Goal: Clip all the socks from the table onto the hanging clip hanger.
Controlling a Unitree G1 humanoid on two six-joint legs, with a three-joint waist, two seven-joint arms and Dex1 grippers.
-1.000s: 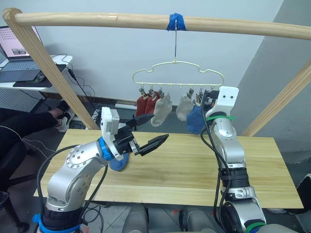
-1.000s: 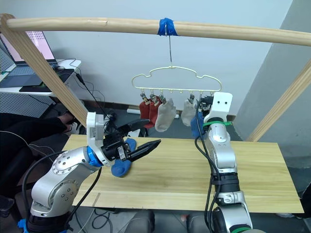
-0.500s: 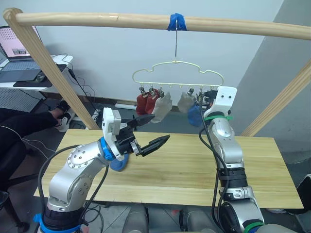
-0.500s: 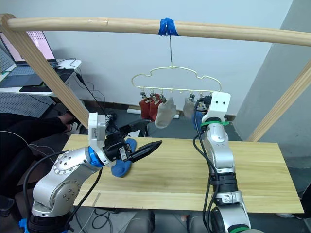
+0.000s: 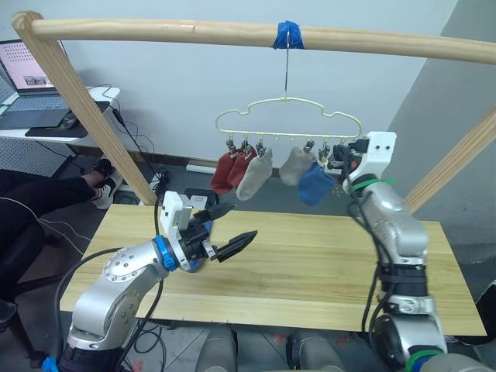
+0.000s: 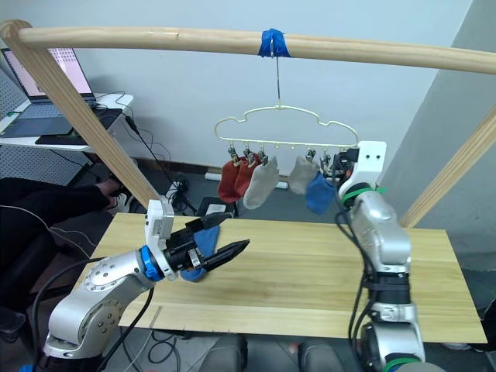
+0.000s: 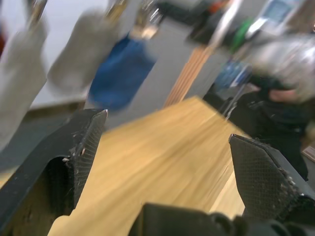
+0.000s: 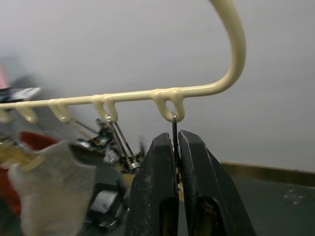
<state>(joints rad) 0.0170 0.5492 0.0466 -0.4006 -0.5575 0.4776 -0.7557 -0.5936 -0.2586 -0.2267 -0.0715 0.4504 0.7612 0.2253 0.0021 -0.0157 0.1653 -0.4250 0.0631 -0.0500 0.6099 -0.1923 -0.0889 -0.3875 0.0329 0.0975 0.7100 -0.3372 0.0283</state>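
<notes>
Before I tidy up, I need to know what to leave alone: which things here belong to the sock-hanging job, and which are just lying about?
Job in hand:
clip hanger
hung socks, five
blue sock on the table
left hand, open
right hand, shut on the end clip

Lying about:
laptop
cables

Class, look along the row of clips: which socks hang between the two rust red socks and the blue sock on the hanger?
Two light grey socks hang between the red pair and the blue sock on the clip hanger, seen in both eye views.
</notes>
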